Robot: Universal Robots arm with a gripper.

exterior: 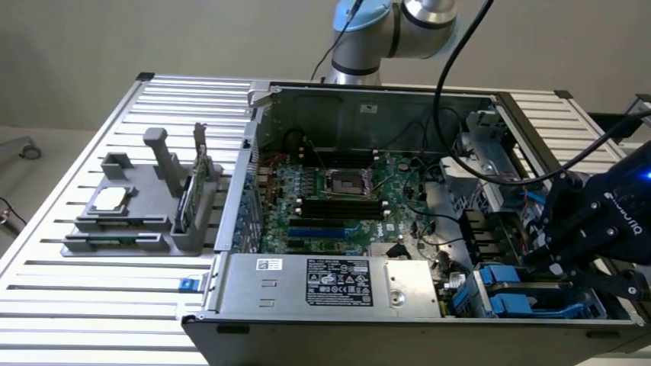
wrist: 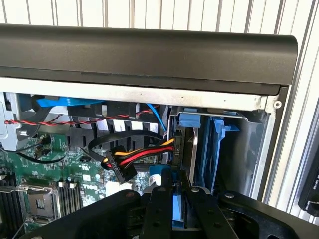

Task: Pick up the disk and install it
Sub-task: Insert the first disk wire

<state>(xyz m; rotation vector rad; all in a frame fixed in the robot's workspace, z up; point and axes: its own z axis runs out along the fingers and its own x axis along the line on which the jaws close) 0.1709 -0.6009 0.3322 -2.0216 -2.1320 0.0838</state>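
Note:
The disk [wrist: 176, 213] stands on edge in the drive bay at the front corner of the open computer case [exterior: 305, 95], on the exterior view's right. In the wrist view its blue carrier edge shows between my two black fingers [wrist: 157, 209]. My gripper [wrist: 175, 193] is shut on that edge. In the exterior view the gripper [exterior: 553, 261] hangs low over the bay, just above the blue carriers [exterior: 505, 284], and its body hides where the fingers meet the disk.
A second blue carrier [wrist: 218, 144] sits in the slot beside the disk. Red, yellow and black cables [wrist: 134, 157] run close to the bay. The motherboard [exterior: 336, 194] and power supply [exterior: 325, 284] fill the case. A grey fixture [exterior: 137, 221] with small parts stands on the slatted table [exterior: 102, 305].

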